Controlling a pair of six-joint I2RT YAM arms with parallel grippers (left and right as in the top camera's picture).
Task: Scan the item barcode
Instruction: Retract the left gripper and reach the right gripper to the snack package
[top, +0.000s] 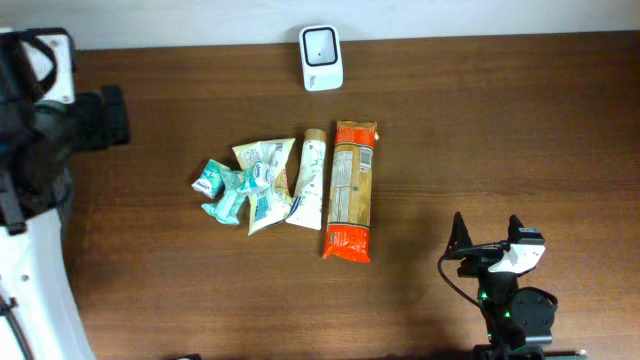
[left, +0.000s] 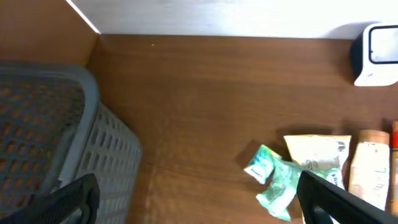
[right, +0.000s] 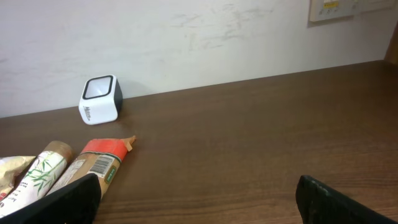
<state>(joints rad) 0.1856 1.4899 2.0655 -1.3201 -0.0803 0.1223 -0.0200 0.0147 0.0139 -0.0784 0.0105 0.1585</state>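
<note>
1. Left end effector (left: 199, 202) is spread wide. Its two dark fingers (left: 74, 199) sit at opposite bottom corners of the wrist view, with nothing between them and nothing touched.
2. Below the left finger is a grey latticed basket (left: 37, 124), off to the left side. Whether it stands on the tabletop (top: 500, 130) or beside it, I cannot tell.
3. Right end effector (right: 199, 202) is also fully spread and holds nothing. From overhead it hangs near the front right corner of the tabletop, well apart from the goods.
4. The items lie in a row in the middle of the tabletop, none of them gripped.
5. The orange package (top: 350, 190) is a long bag lying flat at the right end of the row, its length running from the back edge towards the front.
6. Its barcode (right: 102, 165) faces up in the right wrist view, near the end that points at the wall (right: 217, 37).
7. Just beside it on the left is a pale tube (top: 308, 180), touching or nearly so.
8. Next comes a white pouch (top: 268, 160), then a cluster of small green packets (top: 225, 188) at the left end, overlapping one another.
9. The scanner (top: 320, 57) is a white block with a dark window. It stands at the middle of the back edge, against the wall and clear of the row.
</note>
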